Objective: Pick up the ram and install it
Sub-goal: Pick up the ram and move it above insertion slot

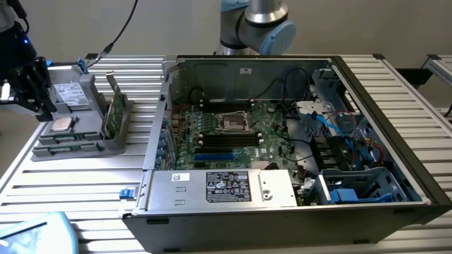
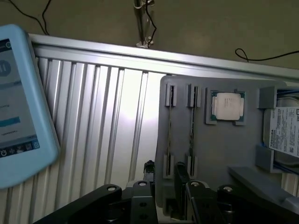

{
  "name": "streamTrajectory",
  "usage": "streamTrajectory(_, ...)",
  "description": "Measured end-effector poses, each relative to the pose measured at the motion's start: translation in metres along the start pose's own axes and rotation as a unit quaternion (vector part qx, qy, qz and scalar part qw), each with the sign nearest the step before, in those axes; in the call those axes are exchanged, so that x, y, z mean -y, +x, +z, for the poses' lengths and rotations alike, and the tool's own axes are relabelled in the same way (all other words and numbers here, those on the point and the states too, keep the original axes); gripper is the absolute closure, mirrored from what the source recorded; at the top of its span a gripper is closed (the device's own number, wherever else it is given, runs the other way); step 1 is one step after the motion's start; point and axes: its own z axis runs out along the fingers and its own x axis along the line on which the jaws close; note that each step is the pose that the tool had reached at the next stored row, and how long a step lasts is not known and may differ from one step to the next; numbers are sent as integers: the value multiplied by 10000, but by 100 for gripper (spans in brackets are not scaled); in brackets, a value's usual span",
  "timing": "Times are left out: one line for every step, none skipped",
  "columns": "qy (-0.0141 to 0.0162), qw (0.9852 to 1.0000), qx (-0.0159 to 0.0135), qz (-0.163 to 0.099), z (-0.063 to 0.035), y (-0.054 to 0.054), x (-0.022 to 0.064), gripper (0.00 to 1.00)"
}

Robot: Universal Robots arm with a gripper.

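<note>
A: Two jaws, set apart! The gripper (image 2: 164,165) hangs over the gray holder (image 2: 219,154) at the exterior view's left.

B: And the ram (image 2: 169,133) stands edge-up in that holder just beyond, the processor chip (image 2: 227,106) farther along.

The arm (image 1: 258,24) is seen stretched toward the exterior view's left, the wrist (image 1: 16,48) hung low and turned downward. The tool (image 2: 165,178) is pointed down, its black fingers (image 2: 148,171) spread apart, nothing gripped.
</note>
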Motion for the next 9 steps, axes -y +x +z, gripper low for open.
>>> streamTrajectory(0, 10000, 1, 17, 19, 0, -5, 69)
streamTrajectory(0, 10000, 1, 34, 37, -1, -9, 69)
streamTrajectory(0, 10000, 2, 51, 56, -1, -12, 69)
streamTrajectory(0, 10000, 3, 67, 74, -1, -14, 69)
streamTrajectory(0, 10000, 4, 83, 91, -1, -14, 69)
streamTrajectory(0, 9999, 5, 101, 110, -2, -15, 69)
streamTrajectory(1, 9999, 6, 119, 129, -2, -14, 69)
streamTrajectory(1, 9999, 7, 140, 147, -3, -13, 69)
streamTrajectory(1, 9999, 8, 160, 164, -4, -13, 69)
